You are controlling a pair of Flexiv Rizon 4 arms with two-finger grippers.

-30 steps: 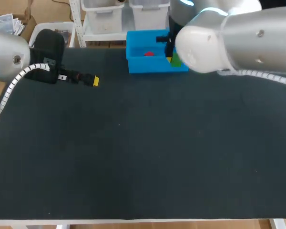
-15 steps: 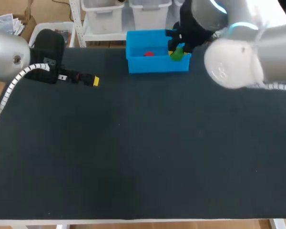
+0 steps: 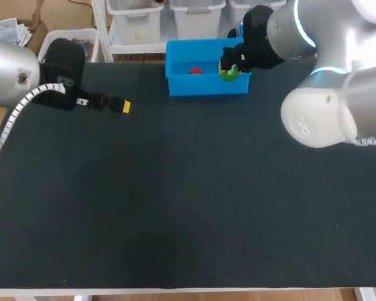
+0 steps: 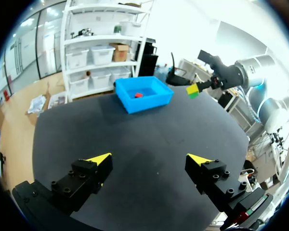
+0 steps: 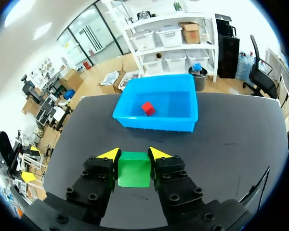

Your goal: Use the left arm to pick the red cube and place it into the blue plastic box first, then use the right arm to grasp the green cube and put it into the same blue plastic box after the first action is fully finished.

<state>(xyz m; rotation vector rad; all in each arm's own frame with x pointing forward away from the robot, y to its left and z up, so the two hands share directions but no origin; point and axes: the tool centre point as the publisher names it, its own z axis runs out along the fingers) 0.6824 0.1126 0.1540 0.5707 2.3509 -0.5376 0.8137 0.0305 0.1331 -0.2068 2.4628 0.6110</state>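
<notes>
Right wrist view: right hand (image 5: 134,154) clamped on green cube (image 5: 134,169), yellow tips pressed to two opposite faces, cube carried clear of the counter (image 5: 231,139). Ahead of the fingers, blue plastic box (image 5: 154,120); red cube (image 5: 147,108) lying inside on its floor. Left hand (image 4: 149,161): fingers apart, empty, well apart from the box. Handling, by judgement: green cube rigid, light, smooth-sided; flat parallel faces best taken at mid-height; slip likelier than crushing.
</notes>
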